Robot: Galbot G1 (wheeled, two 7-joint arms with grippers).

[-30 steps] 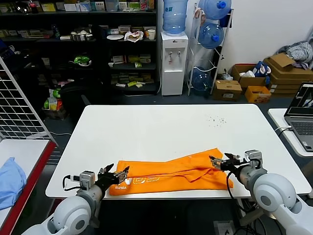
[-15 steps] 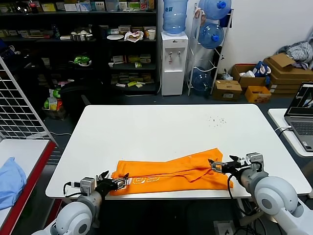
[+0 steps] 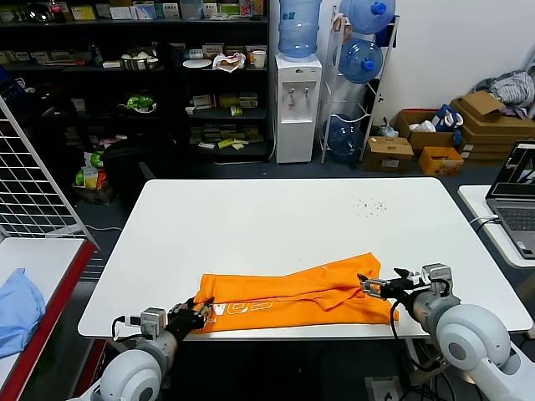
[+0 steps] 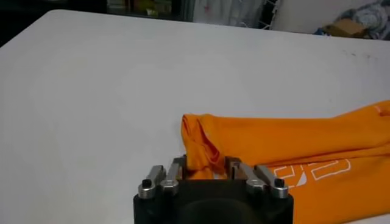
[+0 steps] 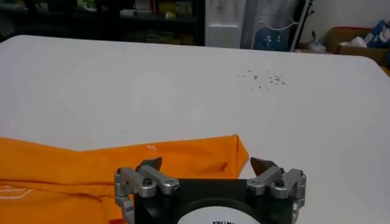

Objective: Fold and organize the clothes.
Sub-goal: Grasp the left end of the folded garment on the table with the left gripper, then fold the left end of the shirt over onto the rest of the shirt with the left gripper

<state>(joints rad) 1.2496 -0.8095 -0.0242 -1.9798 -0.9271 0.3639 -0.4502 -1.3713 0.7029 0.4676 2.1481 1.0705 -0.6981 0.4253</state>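
The orange T-shirt point(image 3: 292, 292) lies in a long folded strip along the front edge of the white table point(image 3: 276, 217), white lettering near its left end. My left gripper point(image 3: 201, 307) is at the shirt's left end. In the left wrist view my left gripper point(image 4: 205, 169) is closing on a bunched fold of the shirt point(image 4: 292, 143). My right gripper point(image 3: 374, 286) is at the shirt's right end. In the right wrist view my right gripper point(image 5: 207, 164) is open, its fingertips point(image 5: 152, 163) astride the shirt's end point(image 5: 91, 164), not pinching it.
A light blue cloth point(image 3: 17, 309) lies on a side table at the left, beside a wire grid panel point(image 3: 33, 184). A laptop point(image 3: 518, 196) sits on a table at the right. Small dark specks point(image 3: 368, 205) dot the far right of the table.
My left gripper has dropped toward the table's front edge and is closing on the shirt's left end, which has bunched up and shifted slightly right. My right gripper has stayed open and barely moved.
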